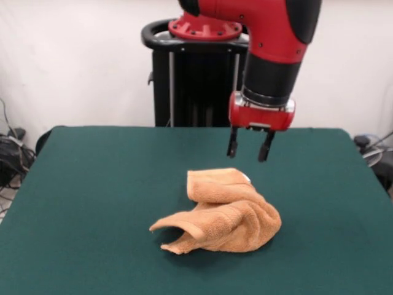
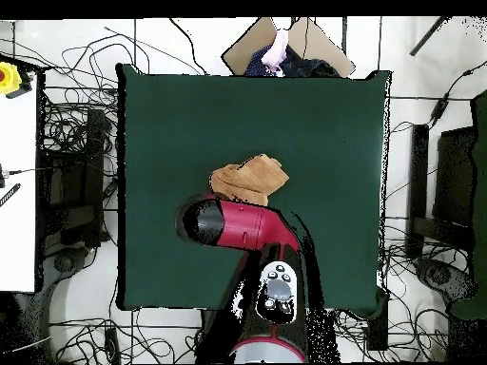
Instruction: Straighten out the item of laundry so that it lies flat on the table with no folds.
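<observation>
The orange-tan towel [image 1: 220, 212] lies crumpled in a folded heap near the middle of the dark green table [image 1: 92, 196], with one flap curled up at its front left. My gripper [image 1: 250, 147] hangs open and empty just above the towel's far edge, apart from the cloth. In the overhead view the towel [image 2: 249, 179] shows just beyond the red arm, which hides the gripper and the towel's near part. The table [image 2: 323, 133] is much bigger than the towel.
The black pedestal [image 1: 196, 80] stands behind the table's far edge. Cables lie on the floor all round the table [image 2: 67, 152]. A cardboard box [image 2: 285, 48] with cloth in it sits beyond the table's edge opposite the robot.
</observation>
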Robot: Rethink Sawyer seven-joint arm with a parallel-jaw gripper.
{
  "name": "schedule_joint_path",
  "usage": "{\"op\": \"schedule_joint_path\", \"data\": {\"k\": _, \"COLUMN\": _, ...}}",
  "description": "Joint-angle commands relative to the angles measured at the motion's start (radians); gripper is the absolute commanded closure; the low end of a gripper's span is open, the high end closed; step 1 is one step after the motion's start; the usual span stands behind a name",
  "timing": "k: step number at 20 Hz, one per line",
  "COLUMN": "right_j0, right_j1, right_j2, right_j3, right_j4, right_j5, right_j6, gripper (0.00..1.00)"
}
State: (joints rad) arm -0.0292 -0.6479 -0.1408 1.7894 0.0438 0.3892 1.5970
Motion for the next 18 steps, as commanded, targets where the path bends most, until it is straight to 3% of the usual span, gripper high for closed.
{"op": "schedule_joint_path", "data": {"k": 1, "right_j0": -0.026, "right_j1": 0.048, "right_j2": 0.020, "right_j3": 0.022, "right_j4": 0.058, "right_j5": -0.101, "right_j6": 0.270, "gripper": 0.00}}
{"op": "schedule_joint_path", "data": {"k": 7, "right_j0": -0.107, "right_j1": 0.135, "right_j2": 0.081, "right_j3": -0.044, "right_j4": 0.009, "right_j5": -0.175, "right_j6": 0.156, "gripper": 0.00}}
{"op": "schedule_joint_path", "data": {"k": 13, "right_j0": -0.232, "right_j1": 0.199, "right_j2": 0.209, "right_j3": -0.120, "right_j4": -0.086, "right_j5": -0.130, "right_j6": -0.032, "gripper": 0.00}}
{"op": "schedule_joint_path", "data": {"k": 18, "right_j0": -0.313, "right_j1": 0.239, "right_j2": 0.305, "right_j3": -0.138, "right_j4": -0.175, "right_j5": -0.114, "right_j6": -0.102, "gripper": 0.00}}
